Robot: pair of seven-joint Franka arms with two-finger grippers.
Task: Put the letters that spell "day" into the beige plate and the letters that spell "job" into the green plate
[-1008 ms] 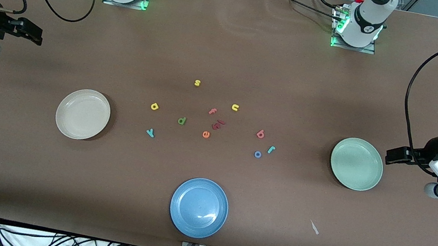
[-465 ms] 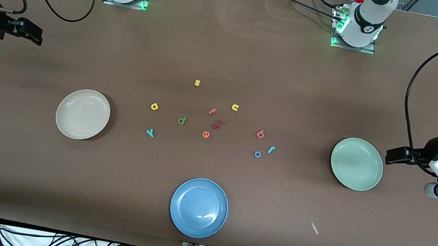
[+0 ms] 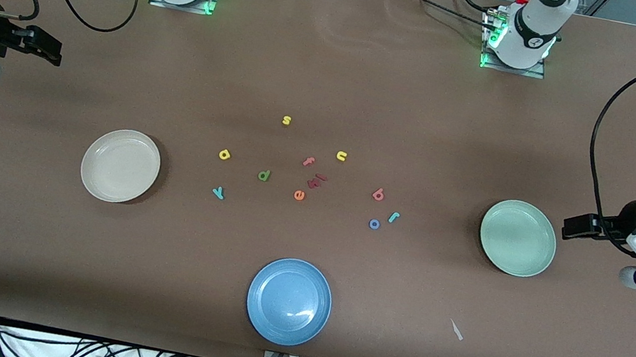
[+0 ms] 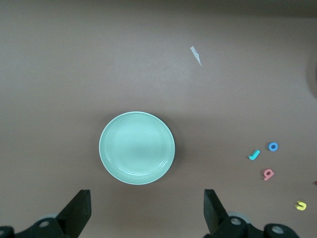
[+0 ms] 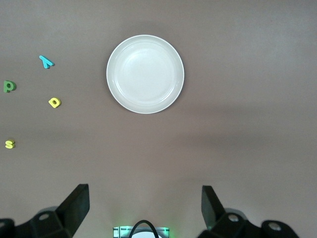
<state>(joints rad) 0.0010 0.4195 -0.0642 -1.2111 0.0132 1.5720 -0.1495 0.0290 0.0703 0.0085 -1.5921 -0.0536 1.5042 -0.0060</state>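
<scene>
Foam letters d (image 3: 264,175), a (image 3: 224,154) and y (image 3: 218,192) lie loose on the table near the beige plate (image 3: 120,165) (empty). Right gripper (image 3: 48,50) and left gripper (image 3: 572,225) hang wide open, holding nothing; each should move over one small letter before descending.

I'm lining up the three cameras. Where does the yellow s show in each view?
Front view: yellow s, on the table, the letter farthest from the camera.
Left wrist view: not in it.
Right wrist view: at the picture's edge.
Shared landmark: the beige plate.
</scene>
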